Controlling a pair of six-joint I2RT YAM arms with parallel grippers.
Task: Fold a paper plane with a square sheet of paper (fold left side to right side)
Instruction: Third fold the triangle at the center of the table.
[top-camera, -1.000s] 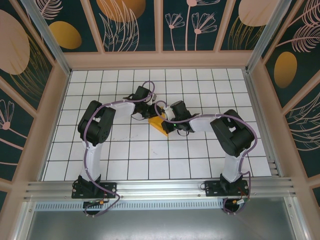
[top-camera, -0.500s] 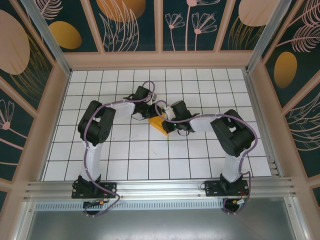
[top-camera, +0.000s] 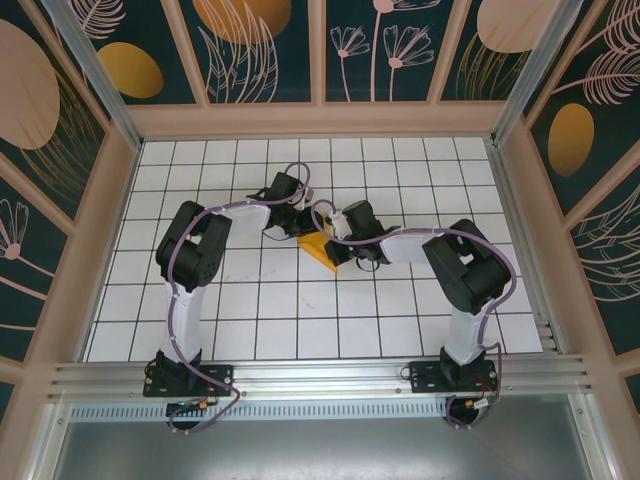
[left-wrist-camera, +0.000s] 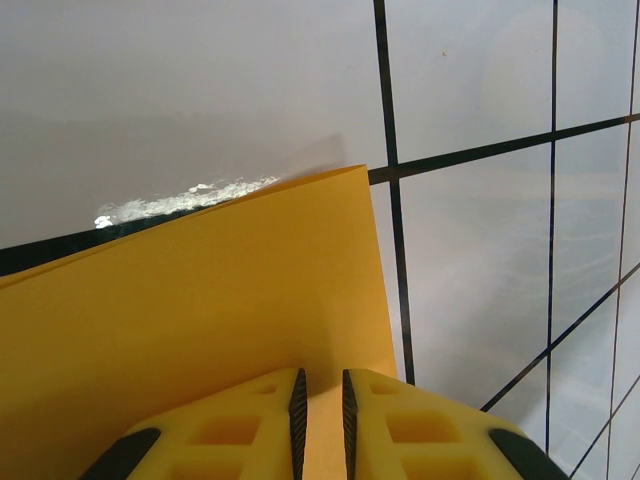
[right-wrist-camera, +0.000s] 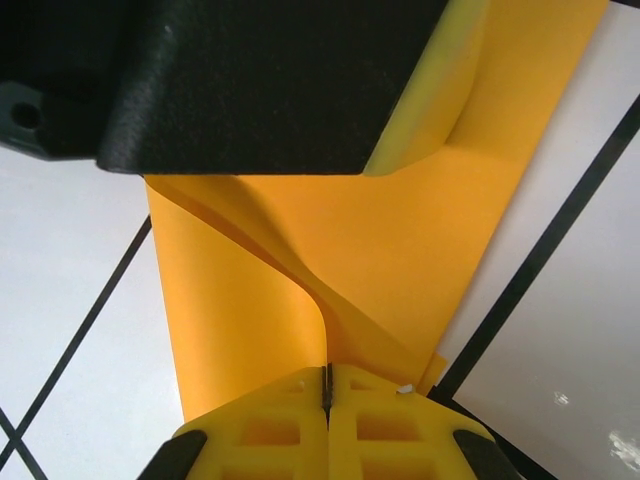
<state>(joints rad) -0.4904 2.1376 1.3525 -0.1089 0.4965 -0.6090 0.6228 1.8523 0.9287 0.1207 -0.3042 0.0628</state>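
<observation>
Just above centre of the overhead frame, holds the square sheet of paper (top-camera: 318, 250) part-folded on the tiled table (top-camera: 250, 300), left gripper (left-wrist-camera: 320, 390) resting slightly open on it, right gripper (right-wrist-camera: 327, 378) clamped on a raised flap, seemingly to draw it across.

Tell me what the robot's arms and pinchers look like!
The left arm and right arm have chunky black joints, white tube sections and black bases. A thin purple cable loops along each. The left gripper and right gripper have bright yellow fingers with square hollow pockets, black ribbed inner edges and black patches on the outer sides.
</observation>
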